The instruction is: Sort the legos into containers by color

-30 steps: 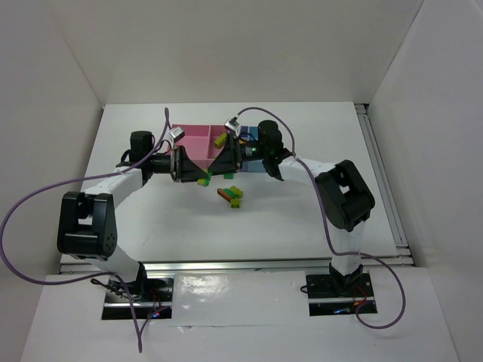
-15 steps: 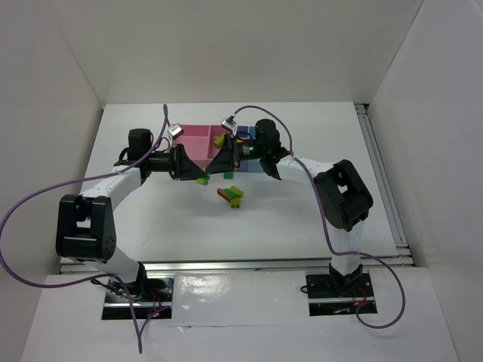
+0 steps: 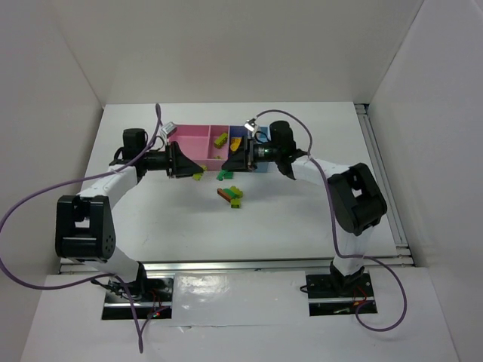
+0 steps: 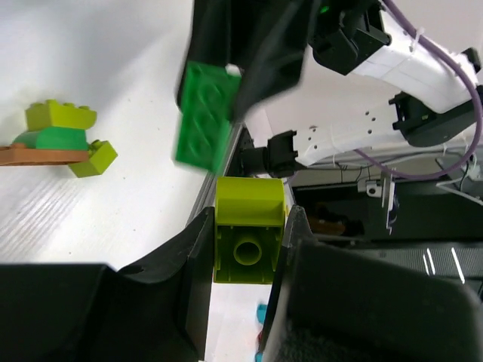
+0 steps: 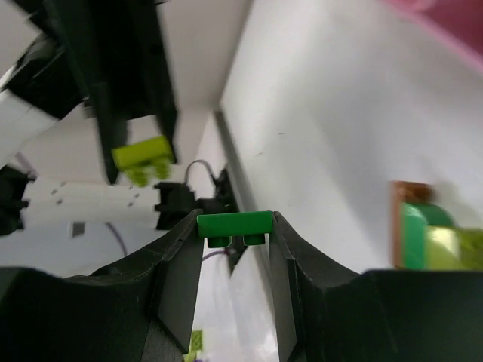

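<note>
Open desk [image 3: 151, 226] lies on the near side. A small pile of legos [image 3: 232, 194] sits just nearer than both grippers. The left gripper [image 4: 247, 230] clamps a yellow-green brick [image 4: 250, 202]. The right gripper [image 5: 234, 230], close beside it, clamps a green brick [image 5: 234, 222]. The containers [image 3: 189, 136] stand just behind them.

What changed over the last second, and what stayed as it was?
The right tool closed on the green brick and drew away rightward. The left tool shifted slightly left, still gripping its yellow-green brick. The loose bricks and the containers stayed put.
</note>
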Action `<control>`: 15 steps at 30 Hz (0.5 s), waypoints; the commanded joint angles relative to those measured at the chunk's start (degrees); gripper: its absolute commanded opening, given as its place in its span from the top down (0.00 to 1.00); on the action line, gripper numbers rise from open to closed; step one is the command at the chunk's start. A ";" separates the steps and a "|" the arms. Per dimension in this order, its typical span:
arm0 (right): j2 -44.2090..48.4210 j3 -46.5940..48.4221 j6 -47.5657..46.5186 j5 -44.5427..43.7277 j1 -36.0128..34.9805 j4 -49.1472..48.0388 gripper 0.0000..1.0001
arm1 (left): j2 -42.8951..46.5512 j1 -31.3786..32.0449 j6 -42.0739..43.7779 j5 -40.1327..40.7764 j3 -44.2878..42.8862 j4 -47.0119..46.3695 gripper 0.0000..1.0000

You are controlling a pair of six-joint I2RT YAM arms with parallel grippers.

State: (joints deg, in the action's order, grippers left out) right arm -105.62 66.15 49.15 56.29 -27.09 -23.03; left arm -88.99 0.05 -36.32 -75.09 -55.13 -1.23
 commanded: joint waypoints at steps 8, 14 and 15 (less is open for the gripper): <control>0.86 11.61 -15.38 -24.22 3.01 29.28 0.75 | -1.97 -0.94 6.24 27.83 -15.77 19.48 1.00; -4.05 23.91 -21.89 -44.41 3.54 42.00 0.71 | -11.80 3.45 8.36 60.44 -33.35 34.24 1.00; -4.85 25.16 -22.42 -47.99 4.06 44.19 0.71 | -13.56 3.98 8.98 62.07 -35.46 35.59 1.00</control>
State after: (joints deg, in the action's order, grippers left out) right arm -108.01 86.28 31.83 22.81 -23.81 11.11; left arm -97.84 2.07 -30.70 -31.38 -84.88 24.23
